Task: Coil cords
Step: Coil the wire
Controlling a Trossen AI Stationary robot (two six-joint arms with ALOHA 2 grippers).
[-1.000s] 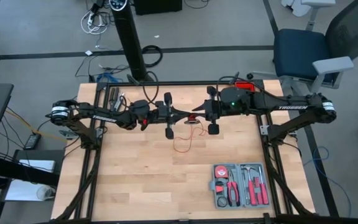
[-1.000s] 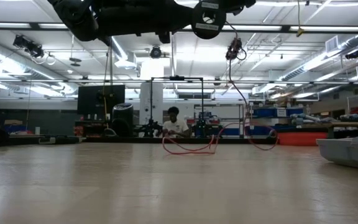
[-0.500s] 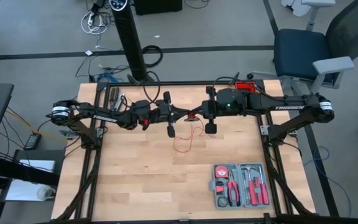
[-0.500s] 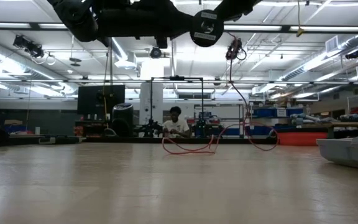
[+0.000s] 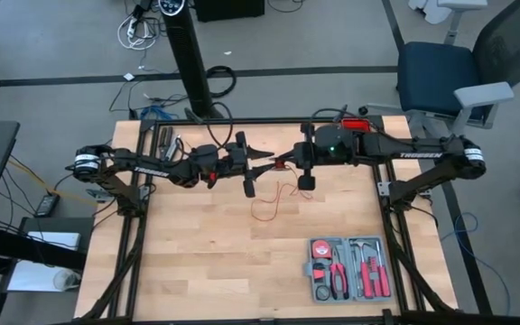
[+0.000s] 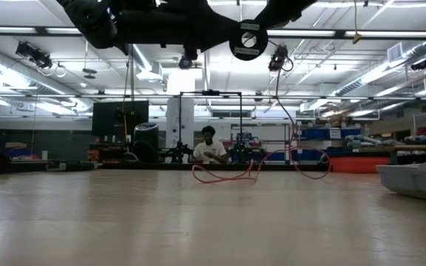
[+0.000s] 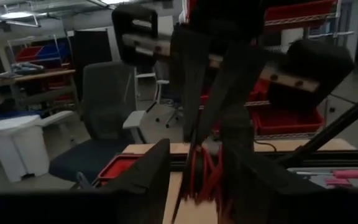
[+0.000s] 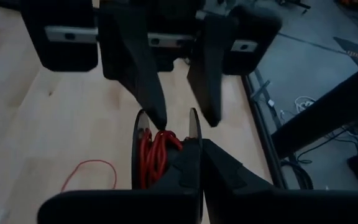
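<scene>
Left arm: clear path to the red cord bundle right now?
Probably yes. The left tool is open and sits right at the red cord bundle, which the right tool holds shut above the table. Nothing lies between them; only the right tool's own fingers crowd the bundle.

Bright even overhead lighting, ceiling lamp glare, dim blurry wrist views, soft shadows

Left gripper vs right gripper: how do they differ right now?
The left gripper stands open with nothing between its fingers; the right gripper is shut on the red cord bundle. The left arm reaches in from the table's left, the right arm from its right. Both hang above the table, tips nearly meeting.
</scene>
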